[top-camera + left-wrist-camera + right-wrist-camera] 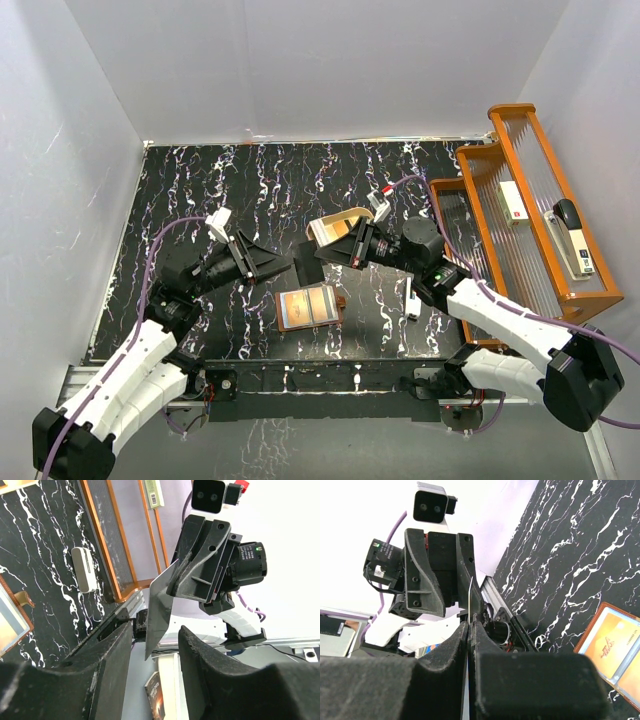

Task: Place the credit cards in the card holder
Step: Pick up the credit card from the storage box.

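Note:
The card holder lies open on the black marbled table, brown-edged, with an orange-and-blue credit card in its pocket; it also shows in the right wrist view. My right gripper is shut on a thin grey credit card and holds it roughly flat in the air above the table. The right wrist view shows that card edge-on between my shut fingers. My left gripper is open, facing the right one, with the card's free end just beyond its fingertips, apart from both pads.
A narrow white stick lies right of the card holder, also in the left wrist view. A tan tray sits behind the right gripper. An orange wooden rack holding small items stands along the right edge.

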Controlling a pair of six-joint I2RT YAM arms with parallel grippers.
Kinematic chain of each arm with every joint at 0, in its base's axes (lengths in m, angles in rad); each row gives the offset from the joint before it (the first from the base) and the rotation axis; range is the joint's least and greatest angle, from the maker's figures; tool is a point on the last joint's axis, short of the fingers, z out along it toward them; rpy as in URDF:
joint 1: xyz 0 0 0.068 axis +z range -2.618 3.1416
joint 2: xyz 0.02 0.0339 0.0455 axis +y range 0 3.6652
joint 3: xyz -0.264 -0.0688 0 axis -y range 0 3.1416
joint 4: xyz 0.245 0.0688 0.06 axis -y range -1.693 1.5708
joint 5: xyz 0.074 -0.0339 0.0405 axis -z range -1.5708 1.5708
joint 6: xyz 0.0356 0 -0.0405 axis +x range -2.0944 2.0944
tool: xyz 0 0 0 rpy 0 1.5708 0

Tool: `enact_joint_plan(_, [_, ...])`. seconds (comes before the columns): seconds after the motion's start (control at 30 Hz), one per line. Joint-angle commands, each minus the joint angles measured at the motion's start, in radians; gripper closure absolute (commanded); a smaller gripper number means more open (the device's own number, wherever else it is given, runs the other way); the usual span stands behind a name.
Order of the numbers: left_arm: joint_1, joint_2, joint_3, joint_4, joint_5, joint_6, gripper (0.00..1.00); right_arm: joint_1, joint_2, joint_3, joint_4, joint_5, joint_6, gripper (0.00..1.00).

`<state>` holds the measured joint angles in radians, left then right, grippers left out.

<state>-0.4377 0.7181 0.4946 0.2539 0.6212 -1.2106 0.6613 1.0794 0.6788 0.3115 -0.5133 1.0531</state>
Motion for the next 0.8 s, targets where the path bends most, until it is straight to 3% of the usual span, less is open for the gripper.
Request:
enact_joint_plan(0.0, [-0.004,-0.009,-0.032,0.106,0.048,-0.063,0.61,0.007,-0.019,-0.012,0.117,-0.017,0.055,1.0])
enact_joint_plan(0.6, [-0.004,0.01,-0.096,0.212,0.053,-0.101,0.71,0.026,0.022,-0.049,0.166,-0.01,0.108,1.0])
enact_joint_plan(0.63, [-0.004,0.013,-0.098,0.216,0.053,-0.104,0.75,0.027,0.027,-0.049,0.166,-0.012,0.108,1.0])
enact_joint_plan(0.7, [-0.004,0.013,-0.096,0.194,0.045,-0.1,1.0,0.027,0.033,-0.049,0.167,-0.016,0.105,1.0])
enact_joint_plan(0.77, [-0.004,0.006,-0.084,0.139,0.03,-0.069,1.0,0.027,0.036,-0.05,0.156,-0.018,0.095,1.0])
